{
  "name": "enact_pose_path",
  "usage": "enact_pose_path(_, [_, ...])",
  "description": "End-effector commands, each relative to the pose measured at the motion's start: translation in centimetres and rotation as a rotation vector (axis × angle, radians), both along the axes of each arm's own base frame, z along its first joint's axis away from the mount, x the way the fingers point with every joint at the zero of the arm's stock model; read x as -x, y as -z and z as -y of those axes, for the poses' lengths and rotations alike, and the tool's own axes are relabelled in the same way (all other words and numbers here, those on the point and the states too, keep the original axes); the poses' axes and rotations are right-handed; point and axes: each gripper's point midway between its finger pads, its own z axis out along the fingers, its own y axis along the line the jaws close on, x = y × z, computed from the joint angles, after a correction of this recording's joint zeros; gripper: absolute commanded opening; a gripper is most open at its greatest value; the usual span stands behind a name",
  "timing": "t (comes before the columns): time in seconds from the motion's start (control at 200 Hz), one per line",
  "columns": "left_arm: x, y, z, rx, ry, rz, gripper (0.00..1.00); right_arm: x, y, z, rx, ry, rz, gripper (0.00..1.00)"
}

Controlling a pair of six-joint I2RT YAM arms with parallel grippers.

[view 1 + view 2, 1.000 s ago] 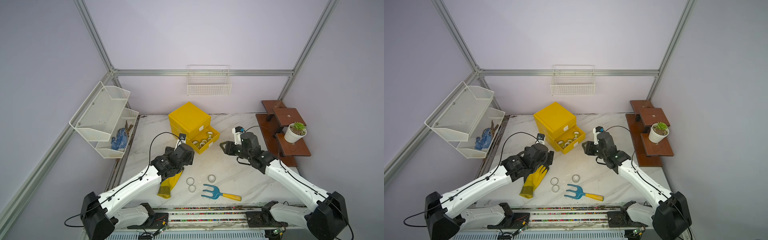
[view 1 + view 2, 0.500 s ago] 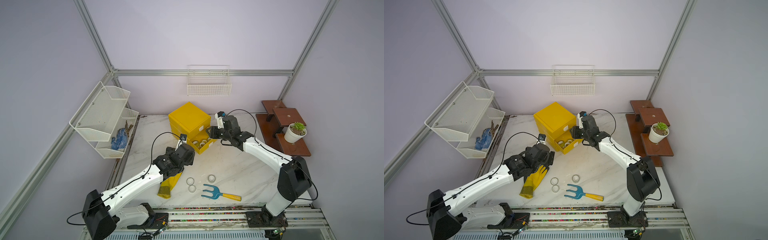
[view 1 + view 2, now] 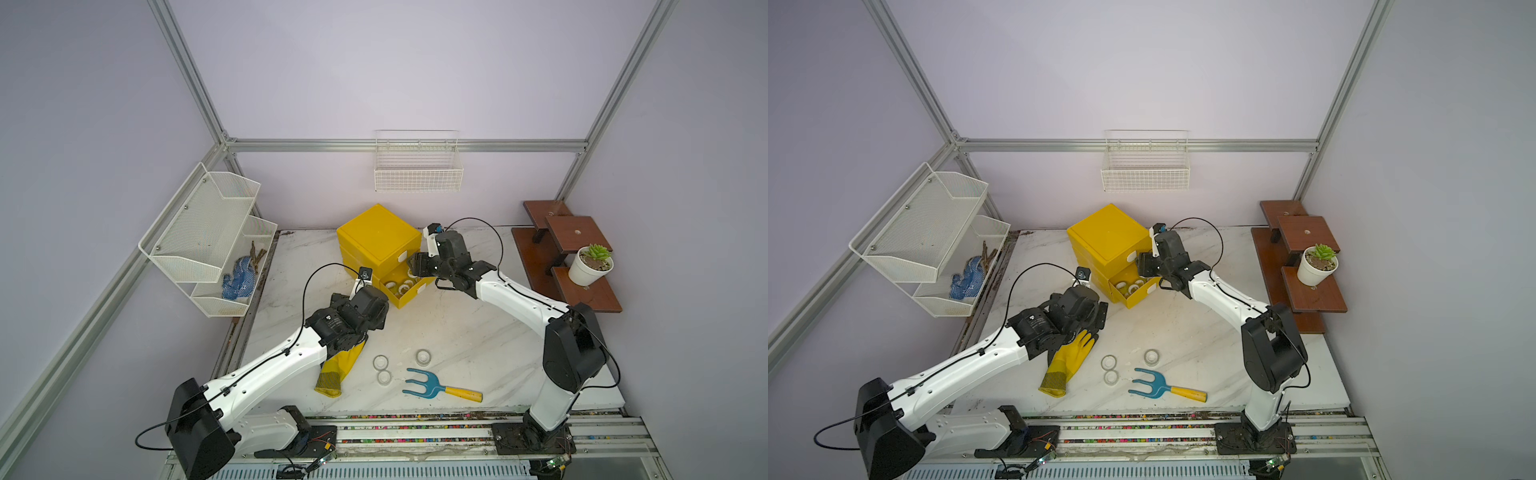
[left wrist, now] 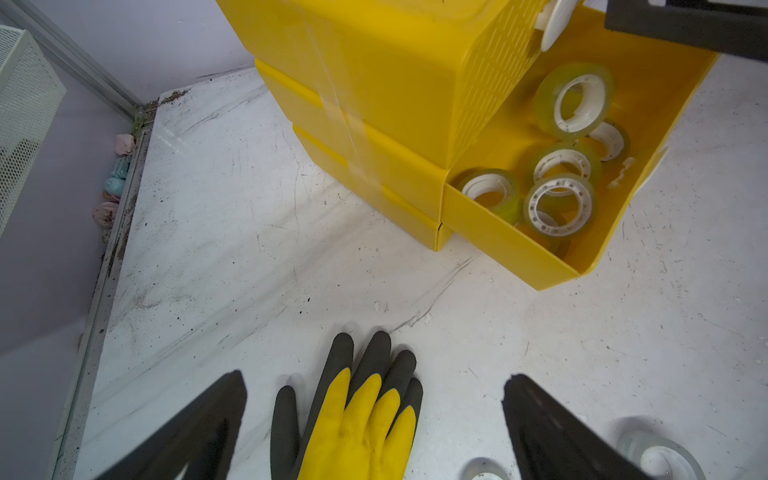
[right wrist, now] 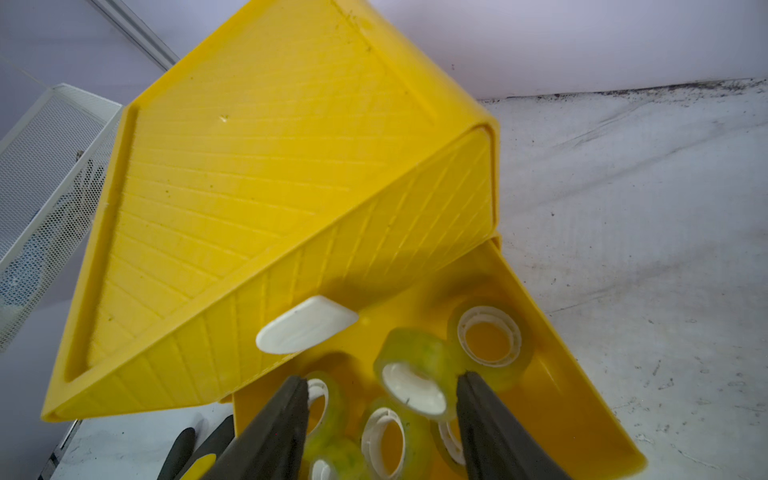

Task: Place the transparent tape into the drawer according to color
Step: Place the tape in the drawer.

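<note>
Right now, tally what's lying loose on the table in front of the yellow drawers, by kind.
Clear tape rolls: 3
Yellow glove: 1
Blue hand fork: 1
Total: 5

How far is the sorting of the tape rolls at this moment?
Done: several yellow-green rolls lie in the open bottom drawer. In hand: the right gripper, jaws apart above that drawer, holds nothing. Left: three clear rolls lie on the table by the blue fork; the left gripper hangs open over the glove, holding nothing.
</note>
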Motion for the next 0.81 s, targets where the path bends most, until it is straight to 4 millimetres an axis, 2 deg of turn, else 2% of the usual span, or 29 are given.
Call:
enact_pose_path(0.0, [-0.9,-2.9,0.1,0.069,-0.014,0.051,1.00,-0.2,-2.8,0.1,-0.024,0.008,0.069,0.63])
enact_pose_path(0.16, [-2.0,-4.8,-0.3,0.142,-0.040,0.064,1.00,1.4,-4.0,0.7,-0.086,0.013,0.094,0.61])
enact_pose_path(0.305, [-3.9,-7.7,-0.4,0.171,-0.072,0.114,1.00,3.4,-4.7,1.4,-0.169,0.011,0.117,0.55])
enact_pose_path(0.33, [-4.2,-8.2,-0.4,0.171,-0.077,0.123,1.00,3.7,-3.9,1.5,-0.171,0.013,0.102,0.55])
enact_pose_path(0.345, [-4.5,-8.4,-0.4,0.170,-0.081,0.128,1.00,4.2,-4.9,1.7,-0.188,0.010,0.121,0.54])
enact_pose_path(0.37, [-4.9,-8.8,-0.5,0.169,-0.088,0.137,1.00,4.6,-5.1,1.8,-0.200,0.009,0.125,0.54])
enact_pose_path(0.54, [-7.8,-10.4,-1.3,0.134,-0.157,0.176,1.00,6.6,-3.3,2.9,-0.226,0.022,0.094,0.51])
enact_pose_path(0.56, [-8.7,-9.3,-1.1,0.109,-0.162,0.156,1.00,6.8,-3.0,3.0,-0.225,0.023,0.090,0.50])
enact_pose_path(0.72, [-11.1,-8.2,-1.9,0.066,-0.216,0.144,1.00,7.5,0.3,4.5,-0.187,0.078,0.041,0.47])
enact_pose_path(0.8, [-12.0,-7.5,-2.2,0.059,-0.232,0.135,1.00,7.5,2.2,4.5,-0.171,0.082,0.003,0.45])
